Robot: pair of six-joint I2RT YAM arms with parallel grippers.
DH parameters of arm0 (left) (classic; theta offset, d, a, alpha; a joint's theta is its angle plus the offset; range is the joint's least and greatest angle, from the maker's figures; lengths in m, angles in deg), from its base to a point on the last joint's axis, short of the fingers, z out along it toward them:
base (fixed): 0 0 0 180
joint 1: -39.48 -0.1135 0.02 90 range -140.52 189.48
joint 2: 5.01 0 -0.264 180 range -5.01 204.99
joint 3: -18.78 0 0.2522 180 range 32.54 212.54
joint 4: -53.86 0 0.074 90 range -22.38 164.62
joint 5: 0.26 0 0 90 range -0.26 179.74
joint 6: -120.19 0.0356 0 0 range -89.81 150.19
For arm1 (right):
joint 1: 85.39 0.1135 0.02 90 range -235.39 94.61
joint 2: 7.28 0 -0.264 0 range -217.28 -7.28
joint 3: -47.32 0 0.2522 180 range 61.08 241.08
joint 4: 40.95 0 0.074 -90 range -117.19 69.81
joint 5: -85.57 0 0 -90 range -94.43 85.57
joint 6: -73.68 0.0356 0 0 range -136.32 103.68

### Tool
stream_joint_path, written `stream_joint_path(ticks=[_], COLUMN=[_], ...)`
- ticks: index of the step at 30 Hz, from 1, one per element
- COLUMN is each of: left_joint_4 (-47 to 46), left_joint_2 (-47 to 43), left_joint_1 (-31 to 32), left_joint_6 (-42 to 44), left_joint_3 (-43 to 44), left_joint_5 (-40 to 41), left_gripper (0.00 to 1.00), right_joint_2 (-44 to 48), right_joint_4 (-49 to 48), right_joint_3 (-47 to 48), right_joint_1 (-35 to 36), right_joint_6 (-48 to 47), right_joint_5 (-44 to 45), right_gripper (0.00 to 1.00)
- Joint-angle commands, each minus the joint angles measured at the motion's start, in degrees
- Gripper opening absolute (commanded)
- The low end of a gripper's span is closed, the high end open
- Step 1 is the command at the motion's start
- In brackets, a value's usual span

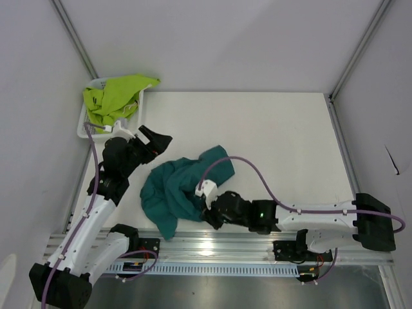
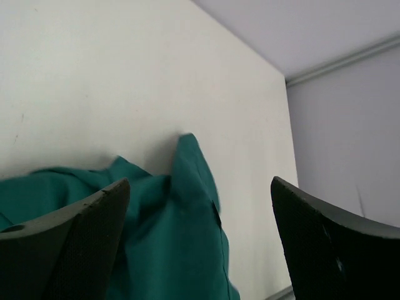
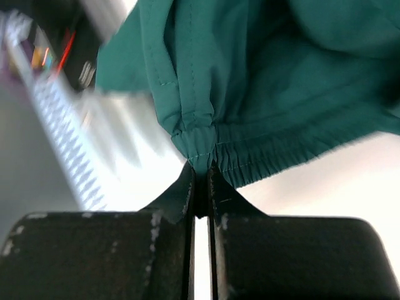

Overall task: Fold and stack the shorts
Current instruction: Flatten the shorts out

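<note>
— Right gripper (image 3: 200, 187) status?
— Clamped on the waistband of the teal shorts (image 1: 177, 190), crumpled at the near left of the table (image 1: 277, 129).
— Left gripper (image 2: 200, 206)?
— Jaws apart, holding nothing. Lime shorts (image 1: 116, 96) lie in the far-left basket (image 1: 84, 125).

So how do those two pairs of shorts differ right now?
The dark teal shorts lie crumpled on the table; the lime shorts are draped over the white basket at the far left corner. The right gripper is shut on an edge of the dark teal shorts, while no gripper holds the lime shorts. Both pairs are bunched and not yet folded.
</note>
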Motion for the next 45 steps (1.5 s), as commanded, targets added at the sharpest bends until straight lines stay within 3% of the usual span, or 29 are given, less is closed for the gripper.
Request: stream_joint_path(ticks=[1,6,16,24,34,39,43,44,45], left_joint_4=[-2.6,-0.5,9.4,17.8,20.3,19.0,18.4,18.4,18.4], left_joint_2=[4.0,10.4,16.6,30.3,43.9,48.0,49.8,50.1,50.5], left_joint_1=[0.5,6.1,17.8,27.2,30.5,31.0,31.0,31.0,31.0], left_joint_6=[4.7,11.0,28.1,32.1,32.7,33.3,33.9,34.1,34.2], left_joint_3=[3.4,8.5,17.6,24.5,29.1,29.6,29.5,29.6,29.8], left_joint_5=[-8.2,-10.0,-10.8,-7.5,-8.9,-13.5,-17.1,-18.9,-19.7], left_gripper=[0.95,0.94,0.94,0.9,0.78,0.65,0.32,0.13,0.02], right_joint_2=[0.6,-1.6,-0.9,0.9,3.8,5.7,7.3,7.5,7.9], right_joint_4=[5.7,4.2,2.6,1.0,1.3,1.2,1.4,1.4,1.5], right_joint_3=[-2.3,-5.0,-5.3,-6.9,-8.1,-9.5,-10.8,-11.1,-11.3], right_joint_1=[6.9,12.7,11.6,9.3,8.2,7.3,6.8,6.7,6.6], right_joint_6=[10.4,15.0,15.4,15.3,15.5,15.9,16.4,16.5,16.5], right_joint_5=[3.9,8.4,8.0,5.0,4.4,4.0,4.0,4.0,4.0], right_gripper=[0.0,0.0,0.0,0.0,0.0,0.0,0.0,0.0,0.0])
